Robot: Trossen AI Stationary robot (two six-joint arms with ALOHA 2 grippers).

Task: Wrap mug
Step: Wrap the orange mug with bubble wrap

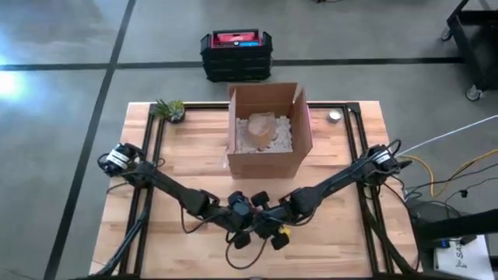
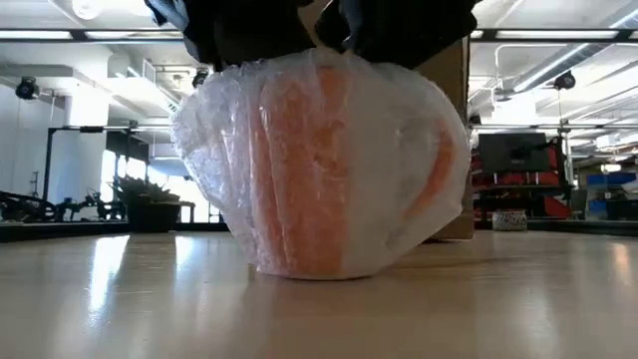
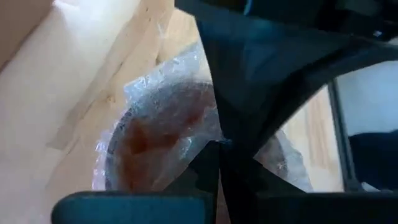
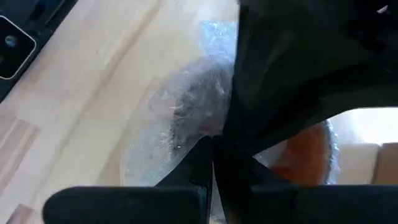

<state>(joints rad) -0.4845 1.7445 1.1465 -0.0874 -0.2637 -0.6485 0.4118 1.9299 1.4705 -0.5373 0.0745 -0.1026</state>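
At the near edge of the table, in front of the box, my left gripper and right gripper both pinch the bubble wrap on top of the orange mug so it stays covered.

You are working in a robotics lab or workshop with an industrial feel. A polished grey concrete floor with dark seams is spreading around the butcher-block table, and a black-and-red tool case is sitting on it. Beyond the fingers, long ceiling strip lights are glowing over racks of equipment, and cables are trailing off.
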